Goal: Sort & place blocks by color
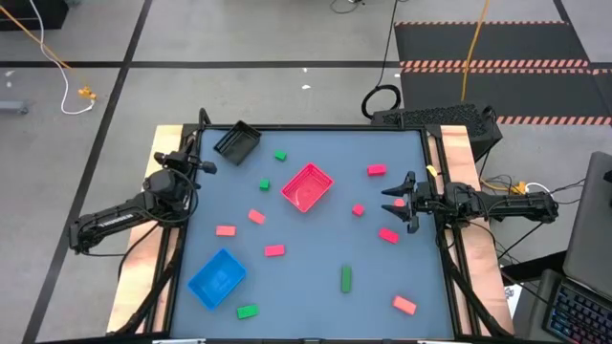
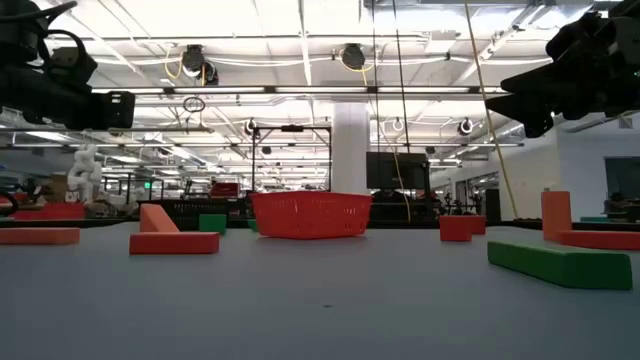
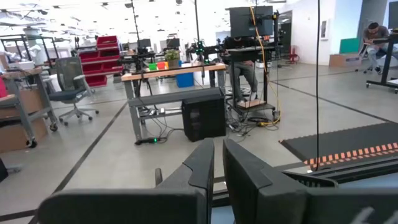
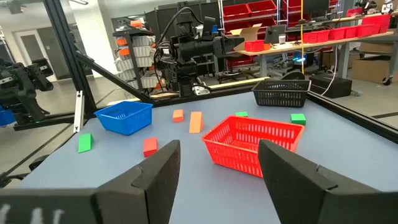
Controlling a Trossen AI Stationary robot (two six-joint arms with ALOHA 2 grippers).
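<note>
Pre-pick step: my right gripper (image 1: 400, 202), spread and empty, hovers near a red block (image 1: 388, 235) (others lie scattered over table), left gripper (image 1: 196, 164) pressed together; next req. descent onto it.

- I see the table (image 1: 316, 287), grey-blue on top with wooden strips along both sides.
- Three trays sit on it: a red tray (image 1: 307, 186) near the middle, a black tray (image 1: 237, 142) at the far left corner, a blue tray (image 1: 218, 278) near left.
- The blocks (image 1: 274, 250) lie scattered on it, red-pink ones and green ones (image 1: 346, 279), all outside the trays.
</note>
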